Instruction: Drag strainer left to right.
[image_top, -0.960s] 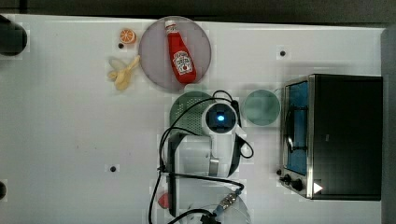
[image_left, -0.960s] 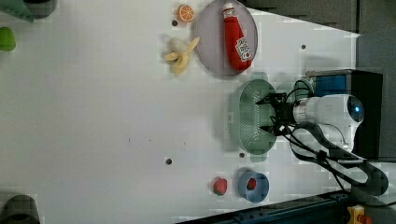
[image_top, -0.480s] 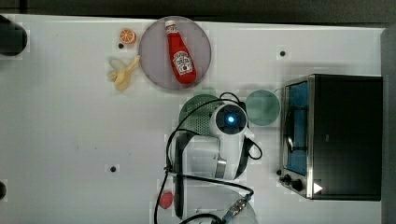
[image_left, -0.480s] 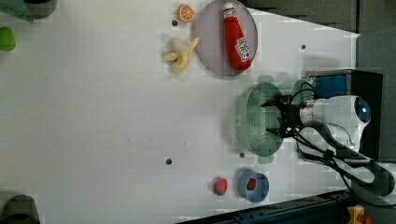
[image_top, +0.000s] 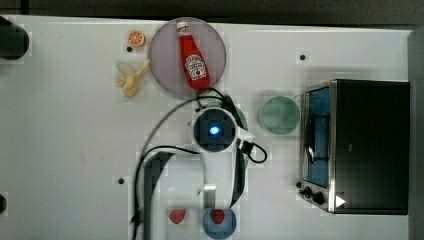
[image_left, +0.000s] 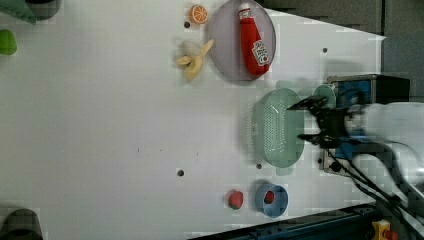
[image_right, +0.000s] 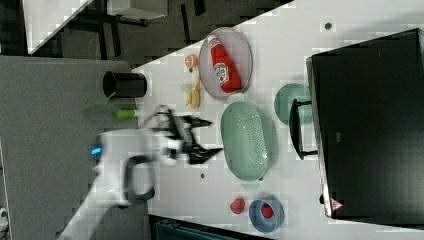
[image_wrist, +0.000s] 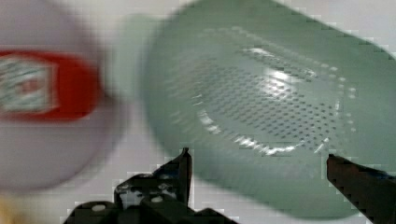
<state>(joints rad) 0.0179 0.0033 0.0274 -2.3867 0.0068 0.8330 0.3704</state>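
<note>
Hovering above the strainer (image_left: 278, 129), the gripper (image_wrist: 257, 163) has its fingers spread wide apart. The strainer looks light, stiff, slippery plastic; its wide rim likely offers the best hold.

The pale mint-green oval plastic strainer (image_left: 278, 131) is only partly hemmed in. A black toaster oven (image_top: 367, 145) and small round green dish (image_top: 279, 115) stand toward one worktop end. Bare white worktop (image_left: 100, 125) opens toward the other.

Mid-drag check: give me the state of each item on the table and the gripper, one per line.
strainer: upright on the table, not held.
gripper: open, off the strainer.
ketchup bottle: lying flat on the plate.
toaster oven: door closed.
blue bowl: upright, a red piece inside.
banana: peeled open.
</note>
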